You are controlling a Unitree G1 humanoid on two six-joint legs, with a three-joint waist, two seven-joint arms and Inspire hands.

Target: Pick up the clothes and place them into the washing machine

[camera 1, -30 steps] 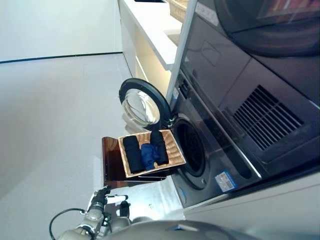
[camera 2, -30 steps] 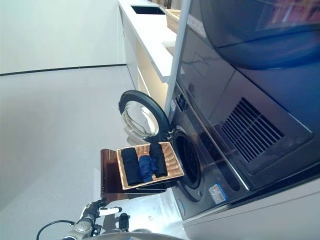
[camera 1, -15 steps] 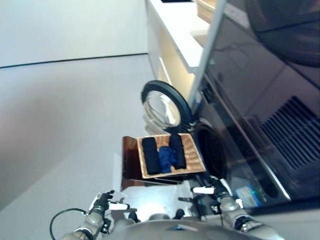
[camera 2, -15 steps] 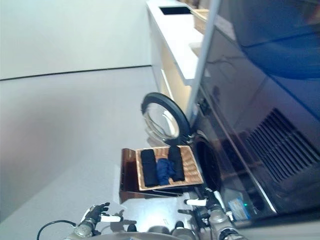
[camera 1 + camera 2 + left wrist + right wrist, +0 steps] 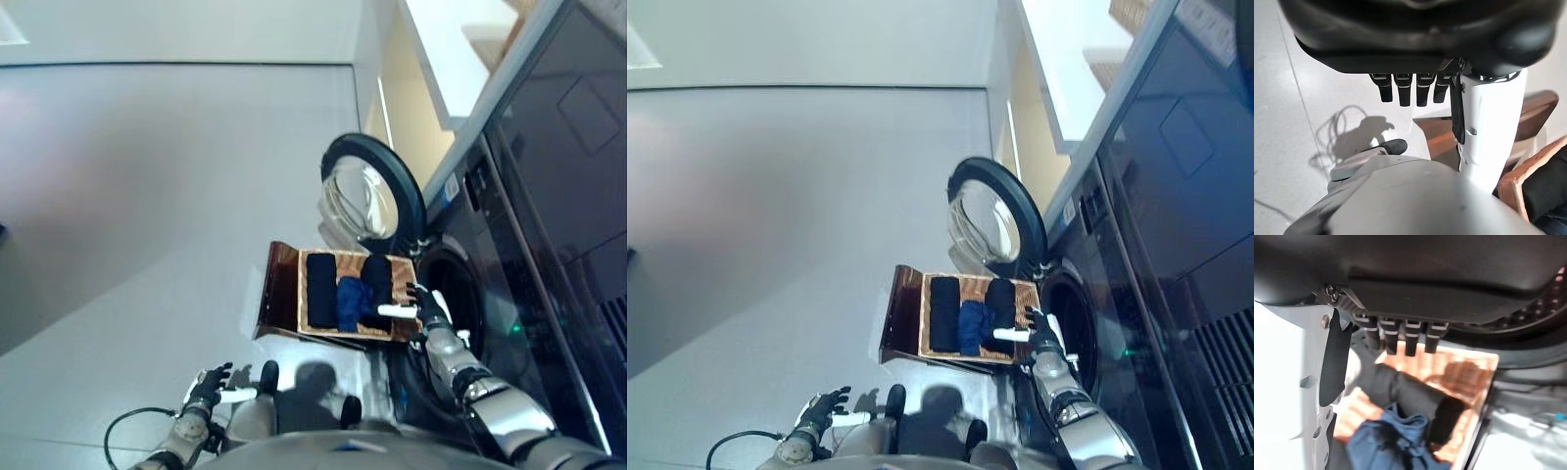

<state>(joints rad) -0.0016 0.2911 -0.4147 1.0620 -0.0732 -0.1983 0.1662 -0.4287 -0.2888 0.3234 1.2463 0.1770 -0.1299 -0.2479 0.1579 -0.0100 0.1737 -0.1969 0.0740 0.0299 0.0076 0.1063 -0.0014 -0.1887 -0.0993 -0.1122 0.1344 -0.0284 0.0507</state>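
Note:
The shallow wicker basket (image 5: 315, 324) rests on the low dark brown box (image 5: 280, 294) beside the washing machine's open drum (image 5: 458, 294). In it lie a black roll (image 5: 320, 289), a blue garment (image 5: 349, 304) and another black roll (image 5: 377, 290). My right hand (image 5: 427, 306) is open at the basket's near right corner, by the drum; its wrist view shows straight fingers (image 5: 1399, 339) above the blue garment (image 5: 1391, 440) and a black roll (image 5: 1406, 396). My left hand (image 5: 209, 384) is open and empty, low over the floor; its fingers (image 5: 1408, 90) are straight.
The round glass door (image 5: 372, 199) stands open behind the basket. The dark machine front (image 5: 534, 245) runs along the right. A white counter (image 5: 456, 49) lies beyond it. Grey floor (image 5: 147, 196) spreads to the left.
The camera has shifted, so the whole scene sits differently. My right hand has moved to the basket's near right corner. My left hand stays low.

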